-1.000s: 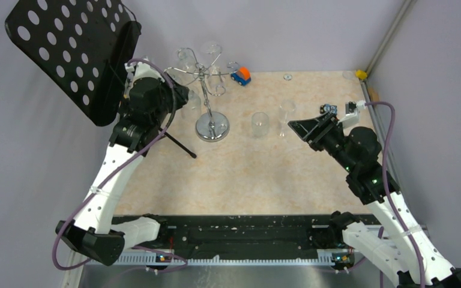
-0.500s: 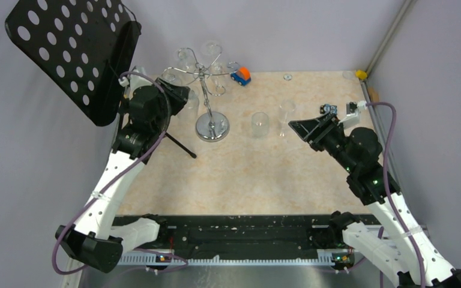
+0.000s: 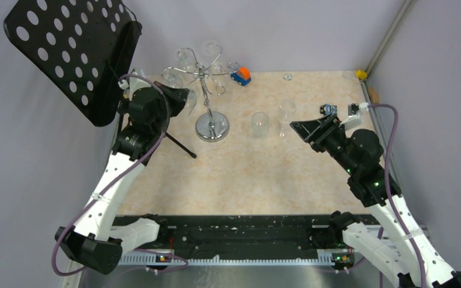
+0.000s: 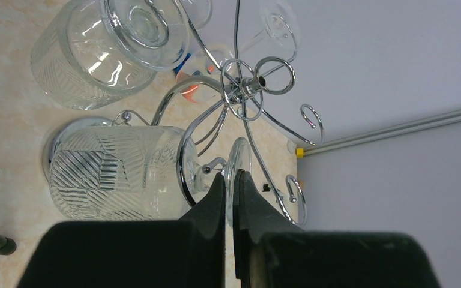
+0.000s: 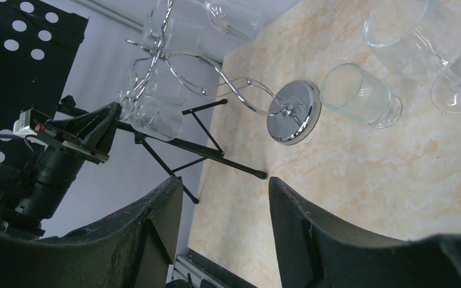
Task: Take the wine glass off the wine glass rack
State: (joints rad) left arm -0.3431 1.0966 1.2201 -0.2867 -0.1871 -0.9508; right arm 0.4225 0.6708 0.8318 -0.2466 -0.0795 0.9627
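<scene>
Foot of the wine glass [image 4: 114, 174] is clamped in the left tool [image 4: 229, 176], at the wine glass rack [image 4: 249, 87]; right tool [image 5: 222, 192] apart.

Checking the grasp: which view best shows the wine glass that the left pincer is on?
Left wrist: the wine glass is close up, its foot pinched edge-on by the shut left pincer. Right wrist shows it small and distant; top external shows it faintly, partly behind the arm.

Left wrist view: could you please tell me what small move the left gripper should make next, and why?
Probably draw the wine glass outward along its rack arm. The left gripper is shut on the glass's foot, and the stem hangs in the wine glass rack, so sliding should free it.
</scene>
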